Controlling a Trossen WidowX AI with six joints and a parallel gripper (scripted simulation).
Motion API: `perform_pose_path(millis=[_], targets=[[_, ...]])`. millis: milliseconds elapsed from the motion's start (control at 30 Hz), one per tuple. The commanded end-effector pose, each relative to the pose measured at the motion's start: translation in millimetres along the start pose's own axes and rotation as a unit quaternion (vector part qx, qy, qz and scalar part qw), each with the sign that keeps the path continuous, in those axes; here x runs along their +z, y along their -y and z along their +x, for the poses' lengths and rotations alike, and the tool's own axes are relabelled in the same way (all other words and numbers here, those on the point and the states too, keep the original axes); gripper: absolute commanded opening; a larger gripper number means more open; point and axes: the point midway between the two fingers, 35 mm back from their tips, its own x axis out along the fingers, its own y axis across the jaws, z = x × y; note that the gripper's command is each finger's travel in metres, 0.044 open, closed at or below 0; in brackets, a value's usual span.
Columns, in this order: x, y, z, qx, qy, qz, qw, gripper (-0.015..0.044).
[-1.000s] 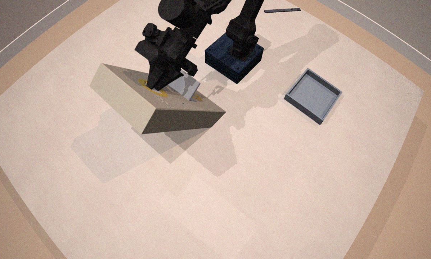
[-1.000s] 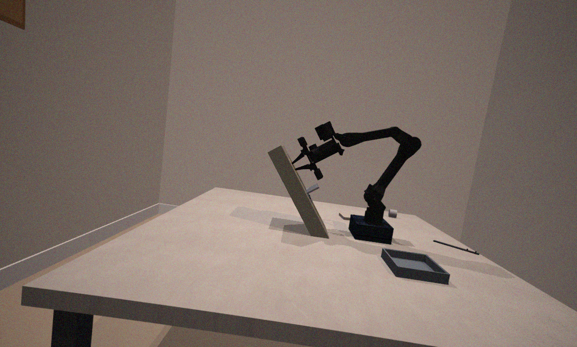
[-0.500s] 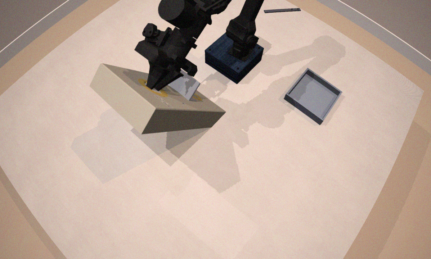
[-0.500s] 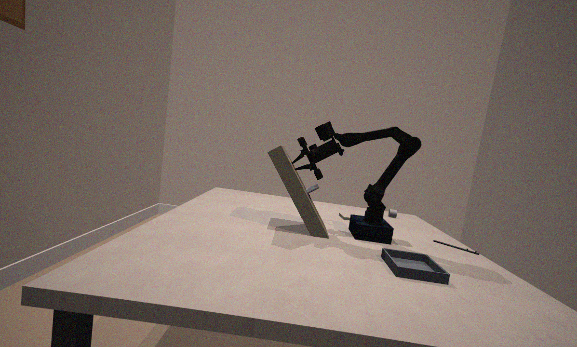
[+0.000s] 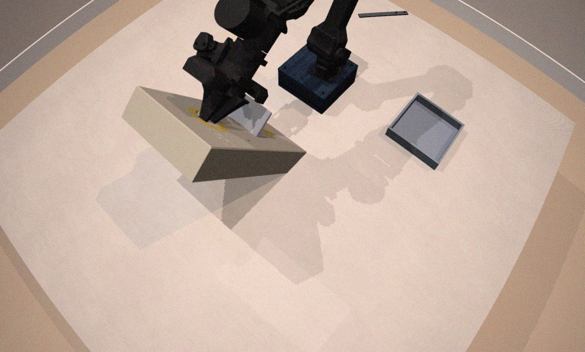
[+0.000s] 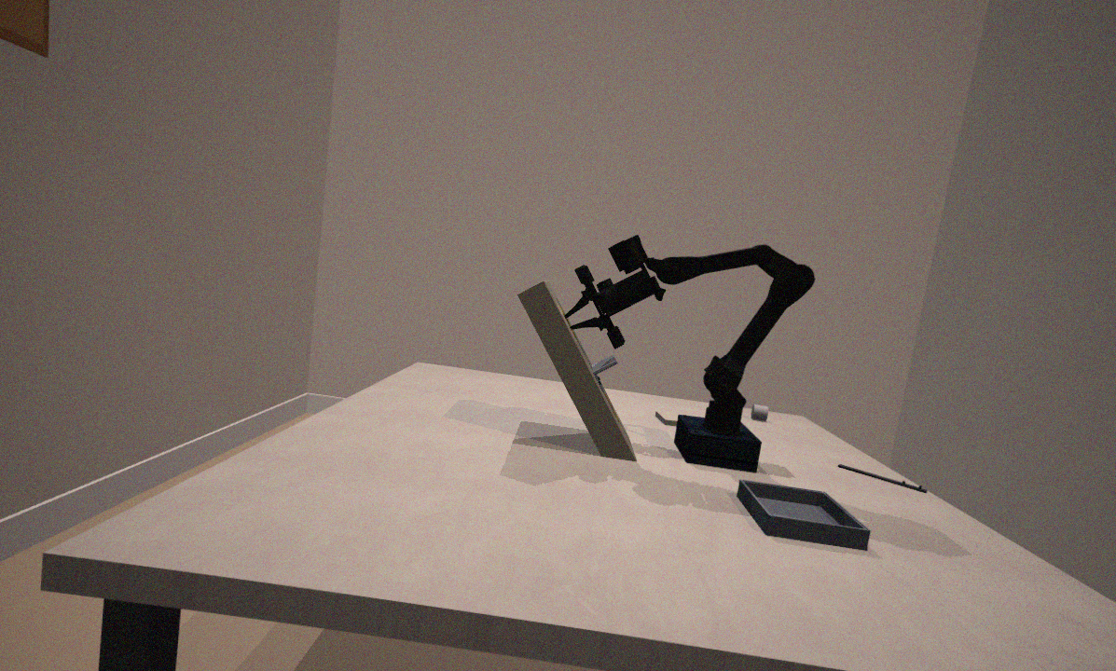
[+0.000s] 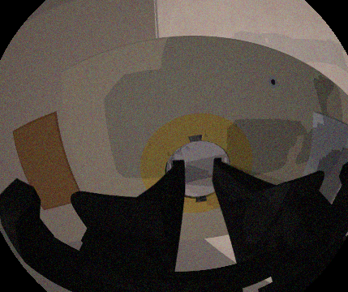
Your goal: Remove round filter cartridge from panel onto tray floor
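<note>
We see our black parallel-jaw end effector [image 7: 198, 168] pressed against the face of the tilted beige rectangular service panel [image 5: 167, 126], which leans back on the pale desk [image 5: 285, 245]. Left of the end effector in the wrist view there is only the shaded panel face and, farther off, an orange-brown patch on the wall [image 7: 44, 159]. At the end effector itself, the two dark fingers are clenched narrowly on the round pale grey filter cartridge [image 7: 198, 157], each tip entering one side of its face. The cartridge sits inside a yellow ring [image 7: 163, 154] on the panel, and a small dark slot shows above and below the fingertips; how far it stands out from the panel we cannot tell. Just right of the end effector, a grey-blue flat plate [image 5: 252, 116] sticks out from the panel face. Farther right stands the dark blue square base block [image 5: 316, 78] of the arm, and well apart beyond it the shallow dark grey square tray [image 5: 425, 129] lies on the desk. A thin dark bar [image 5: 381, 13] lies behind the base.
</note>
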Motion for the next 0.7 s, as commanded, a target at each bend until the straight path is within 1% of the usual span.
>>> perform_pose_path(millis=[0,100,400,667], targets=[[0.0,-1.0,0.2,0.002,0.0,0.0,1.0,0.0],[0.1,-0.8,1.9,0.002,0.0,-0.012,1.0,0.0],[0.4,-0.3,7.6,0.0,0.001,-0.151,0.989,0.0],[0.4,-0.2,8.0,0.0,0.001,-0.284,0.959,0.0]])
